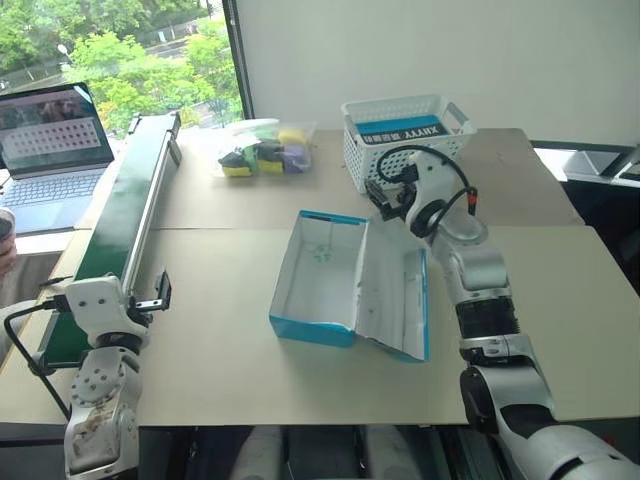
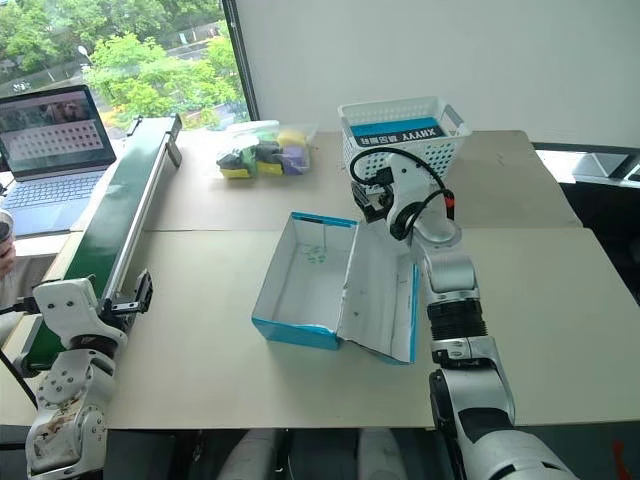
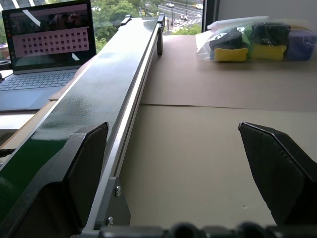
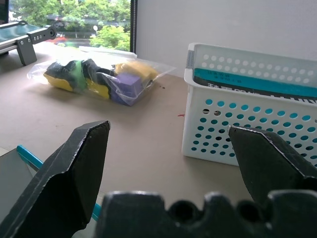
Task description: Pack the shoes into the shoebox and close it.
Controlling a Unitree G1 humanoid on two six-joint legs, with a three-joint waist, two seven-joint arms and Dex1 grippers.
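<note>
The shoebox (image 1: 309, 331), blue outside and white inside, lies open and empty in the middle of the table, its lid (image 1: 395, 290) folded flat to the right. The shoes are out of view. My right gripper (image 1: 385, 200) hovers open over the box's far right corner, pointing toward the white basket; in the right wrist view its fingers (image 4: 74, 163) stand wide apart with nothing between them. My left gripper (image 1: 160, 292) is open and empty at the near left, beside the green conveyor; its fingers (image 3: 270, 168) frame bare table.
A white lattice basket (image 1: 368, 160) with a blue-labelled item inside stands at the back, just beyond the right gripper. A clear bag (image 1: 262, 150) of yellow, purple and black items lies back centre. The long green conveyor (image 1: 130, 220) and a laptop (image 1: 50, 150) line the left side.
</note>
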